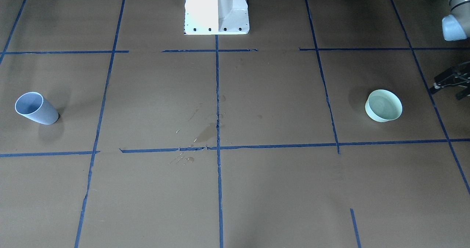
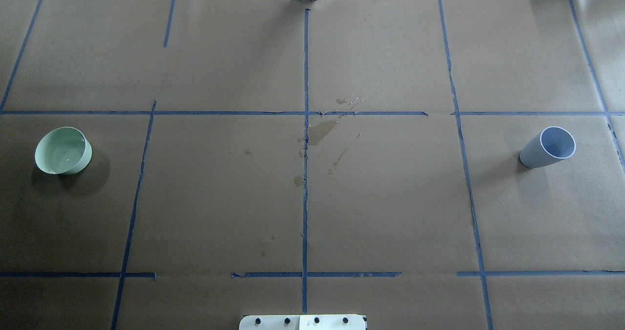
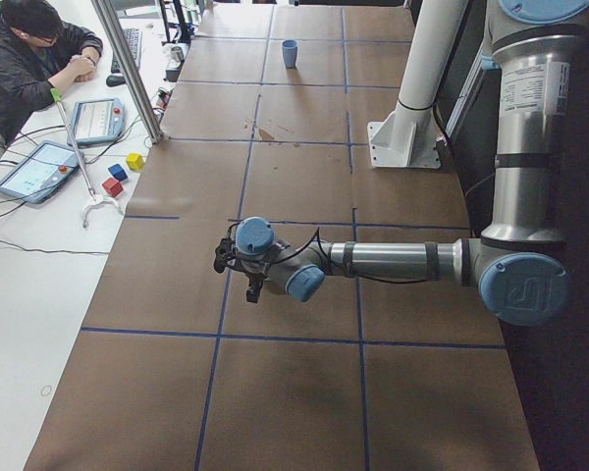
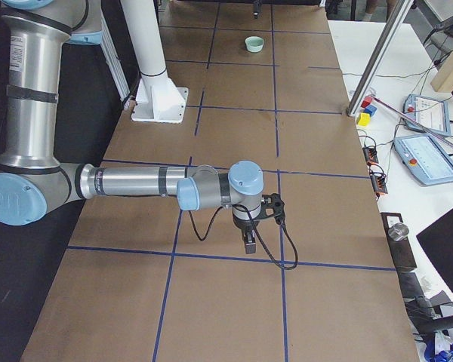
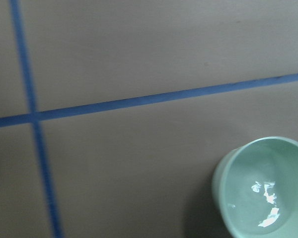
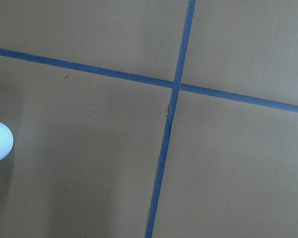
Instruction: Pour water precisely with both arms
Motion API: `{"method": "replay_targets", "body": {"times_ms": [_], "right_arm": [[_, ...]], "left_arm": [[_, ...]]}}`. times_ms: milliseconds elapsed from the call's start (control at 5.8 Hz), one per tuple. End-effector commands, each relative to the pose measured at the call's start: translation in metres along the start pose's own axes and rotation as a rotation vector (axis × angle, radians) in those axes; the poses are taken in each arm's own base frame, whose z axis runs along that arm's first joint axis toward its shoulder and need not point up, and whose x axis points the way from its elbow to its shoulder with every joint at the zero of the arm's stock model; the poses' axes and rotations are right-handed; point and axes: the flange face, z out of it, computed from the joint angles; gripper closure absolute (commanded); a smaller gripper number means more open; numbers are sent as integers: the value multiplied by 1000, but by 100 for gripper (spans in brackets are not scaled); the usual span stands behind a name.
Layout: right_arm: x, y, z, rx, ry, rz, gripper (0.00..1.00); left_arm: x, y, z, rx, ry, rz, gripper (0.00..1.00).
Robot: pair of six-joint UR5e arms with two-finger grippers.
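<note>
Water (image 5: 262, 201) sitting in pale green bowl (image 2: 62, 150), left end of desk (image 2: 219, 198).
Grey-blue cup (image 2: 547, 148) upright at right end, well apart. Wet splashes (image 2: 322, 131) mid-desk by tape cross (image 2: 306, 113). Left hand (image 3: 252, 290) hangs near bowl, right hand (image 4: 247, 243) over right end; both are spread wide.

Matt brown paper (image 2: 390, 198) underlies a smooth plastic bowl (image 2: 86, 155) holding glossy water (image 5: 265, 201).
</note>
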Motion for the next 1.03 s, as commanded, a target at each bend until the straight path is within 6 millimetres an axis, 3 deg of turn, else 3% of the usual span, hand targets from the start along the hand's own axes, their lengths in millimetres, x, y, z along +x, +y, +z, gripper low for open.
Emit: {"method": "replay_targets", "body": {"times_ms": [0, 172, 517, 689, 861], "right_arm": [[0, -1, 0, 1, -1, 0, 0], [0, -1, 0, 1, -1, 0, 0], [-1, -5, -1, 3, -3, -5, 0], [-1, -5, -1, 2, -1, -5, 0], [0, -4, 0, 0, -6, 0, 0]], "left_arm": [[-27, 11, -53, -100, -54, -20, 0], [-35, 18, -76, -109, -62, -67, 0], [-64, 61, -61, -160, -131, -122, 0], [-69, 59, -65, -166, -222, -92, 0], [-67, 61, -65, -165, -202, -107, 0]]}}
